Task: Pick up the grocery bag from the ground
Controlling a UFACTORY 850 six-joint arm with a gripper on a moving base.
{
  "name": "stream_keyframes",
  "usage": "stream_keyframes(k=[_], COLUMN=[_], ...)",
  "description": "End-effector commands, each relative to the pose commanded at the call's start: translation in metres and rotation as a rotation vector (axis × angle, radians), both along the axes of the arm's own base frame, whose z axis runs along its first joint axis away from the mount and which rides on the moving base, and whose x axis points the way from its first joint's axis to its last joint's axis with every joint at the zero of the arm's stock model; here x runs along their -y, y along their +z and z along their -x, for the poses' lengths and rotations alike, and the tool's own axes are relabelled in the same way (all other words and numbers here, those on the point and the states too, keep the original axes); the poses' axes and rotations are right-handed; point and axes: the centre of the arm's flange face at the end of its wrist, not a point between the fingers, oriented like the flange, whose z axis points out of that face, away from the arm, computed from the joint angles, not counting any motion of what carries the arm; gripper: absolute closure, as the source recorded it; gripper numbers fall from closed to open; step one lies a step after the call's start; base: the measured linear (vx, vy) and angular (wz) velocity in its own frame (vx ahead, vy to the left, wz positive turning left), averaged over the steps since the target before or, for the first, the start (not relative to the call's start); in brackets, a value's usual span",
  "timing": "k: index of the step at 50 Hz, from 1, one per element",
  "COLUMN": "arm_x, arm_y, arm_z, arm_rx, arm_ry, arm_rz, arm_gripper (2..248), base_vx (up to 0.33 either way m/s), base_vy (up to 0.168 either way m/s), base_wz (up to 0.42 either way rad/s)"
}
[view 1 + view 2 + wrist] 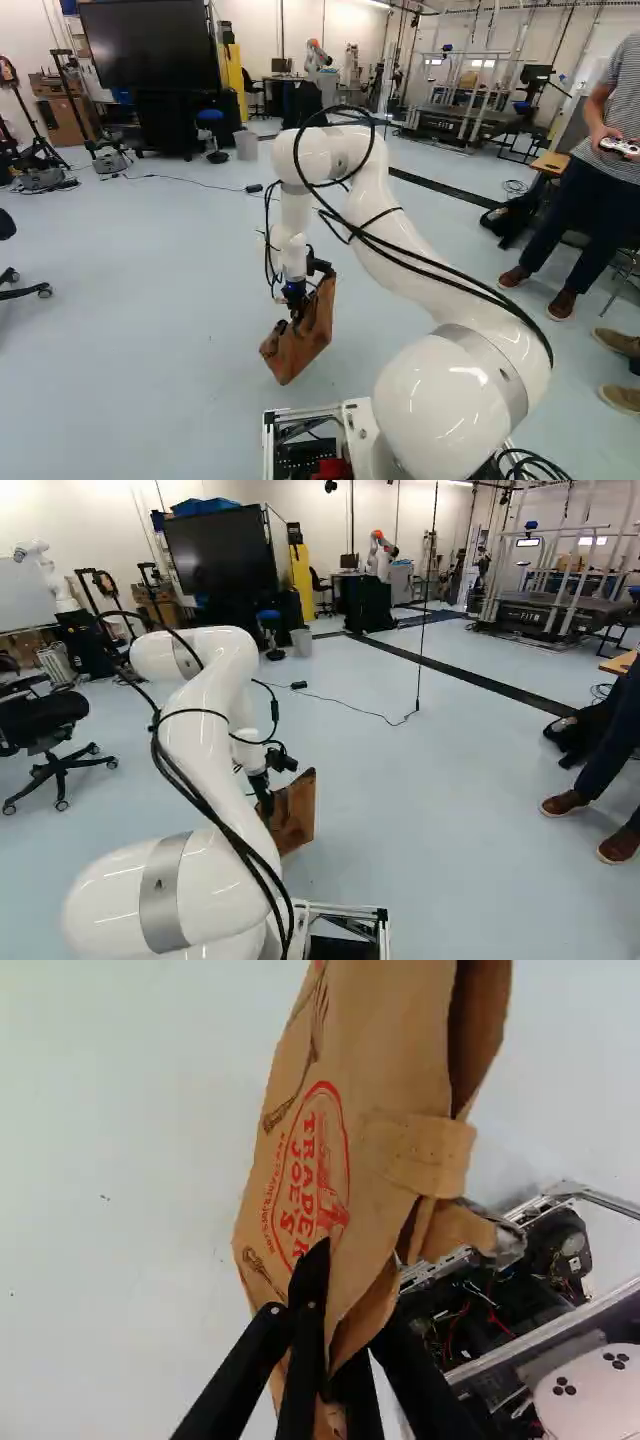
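A brown paper bag (308, 345) is clamped in the claw (296, 316).
Its thin edge is pinched; smooth floor (150, 300) is seen beyond.

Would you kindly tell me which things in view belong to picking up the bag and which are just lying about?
Part of the job:
grocery bag
gripper, shut on the bag

Just lying about:
office chair
large screen
blue stool
bin
floor cable

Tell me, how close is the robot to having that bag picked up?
Gripping looks done: the gripper is shut on the edge of the paper bag. In hand is the lift: the bag hangs tilted, seemingly off the floor. Perhaps only more height is left, since its lowest corner looks near the floor.
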Motion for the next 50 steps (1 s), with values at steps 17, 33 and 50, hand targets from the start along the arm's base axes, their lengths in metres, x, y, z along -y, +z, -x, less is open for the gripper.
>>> stream_keyframes(k=[17,33,50], arm_x=[-0.003,0.003,0.011], arm_y=[0.025,0.048,0.074], arm_z=[0.032,0.062,0.076], arm_rx=[-0.021,-0.04,-0.031], arm_ry=[0.028,0.04,0.038], arm_rz=[0.008,0.016,0.012], arm_gripper=[229,229,229], base_vx=[0.0,0.0,0.0], base_vy=[0.0,0.0,0.0], base_wz=[0.0,0.0,0.0])
